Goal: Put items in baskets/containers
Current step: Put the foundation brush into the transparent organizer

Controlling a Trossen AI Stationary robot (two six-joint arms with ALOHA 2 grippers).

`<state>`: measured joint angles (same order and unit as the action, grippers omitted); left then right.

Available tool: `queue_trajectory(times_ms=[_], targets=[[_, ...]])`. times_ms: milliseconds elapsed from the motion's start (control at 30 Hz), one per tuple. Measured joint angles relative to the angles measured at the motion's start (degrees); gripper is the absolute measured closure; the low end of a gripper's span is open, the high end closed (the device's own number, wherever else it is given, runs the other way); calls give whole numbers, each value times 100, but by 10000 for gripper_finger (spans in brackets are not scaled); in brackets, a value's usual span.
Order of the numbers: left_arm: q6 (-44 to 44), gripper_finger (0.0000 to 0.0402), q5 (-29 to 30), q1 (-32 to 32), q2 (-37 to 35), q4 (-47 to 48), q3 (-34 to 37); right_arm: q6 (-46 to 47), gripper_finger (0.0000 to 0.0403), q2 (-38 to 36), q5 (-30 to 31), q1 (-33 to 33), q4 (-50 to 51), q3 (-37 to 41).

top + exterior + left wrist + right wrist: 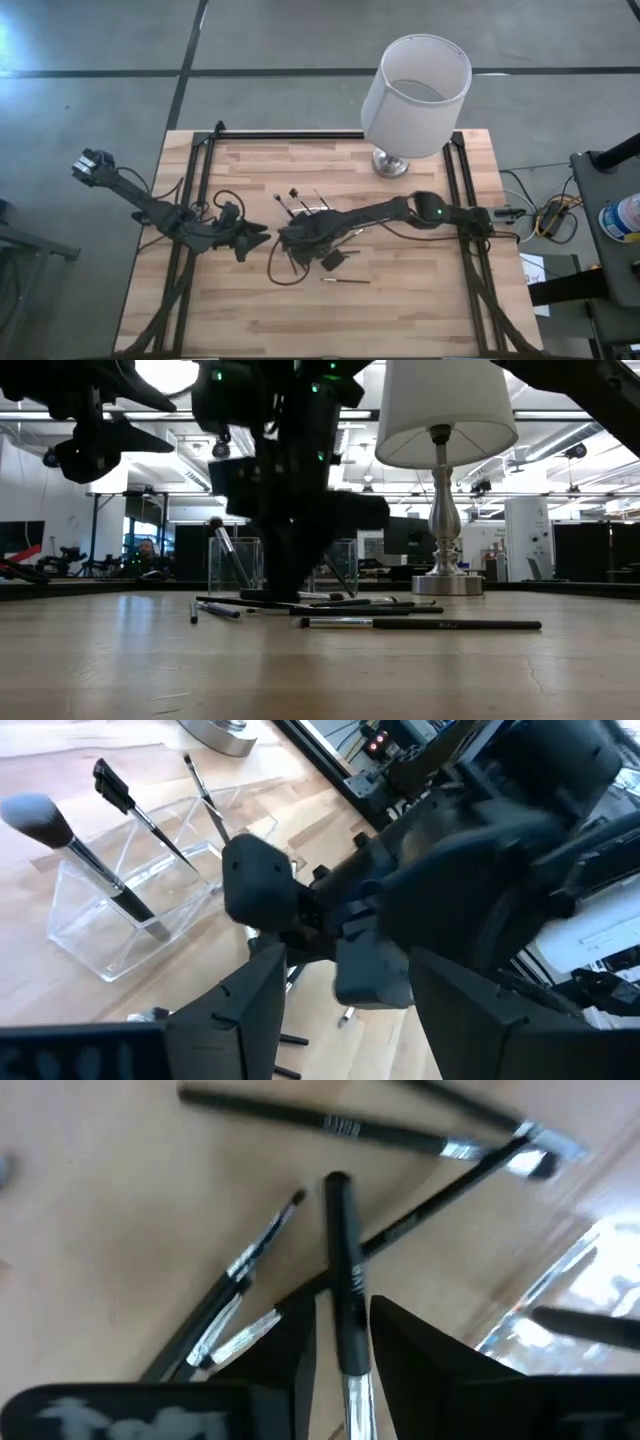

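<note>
The items are thin brushes with dark handles and silvery ferrules. Several lie crossed on the wood (330, 1125) (420, 624), and one lies apart just in front of them. The clear plastic container (120, 920) stands mid-table with three brushes (130, 805) leaning in it; it also shows faintly in the low view (235, 565). My right gripper (345, 1315) (297, 245) is low over the pile, closing on one brush. My left gripper (260, 236) (345, 965) hovers open just left of it and holds nothing. My right gripper has one dark-handled brush between its two fingers (400, 1345), at the handle beside the silvery ferrule (352, 1330). The fingers come from above. The brush runs forward between them, its dark end (336, 1183) over the other brushes. I cannot tell whether it is lifted clear.
A lamp with a white drum shade (415, 90) stands on a metal foot (447, 582) at the table's far edge, right of centre. Black cable loops (275, 265) lie beside the grippers. Dark frame rails (185, 200) run along the left and right sides. Bare wood shows near the front (330, 320).
</note>
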<state>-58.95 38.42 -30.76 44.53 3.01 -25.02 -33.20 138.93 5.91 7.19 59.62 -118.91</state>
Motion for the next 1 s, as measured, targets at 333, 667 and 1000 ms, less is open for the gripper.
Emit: queue_trajectory(times_ms=[333,667,1000], targets=[[42,197,24,-4,0,2,0,-10,327,0,7,-9,-171,173],[10,197,24,-4,0,1,0,235,365,-26,237,14,-103,57],[-1051,197,-151,0,-2,4,0,52,365,-548,1316,559,50,-522]])
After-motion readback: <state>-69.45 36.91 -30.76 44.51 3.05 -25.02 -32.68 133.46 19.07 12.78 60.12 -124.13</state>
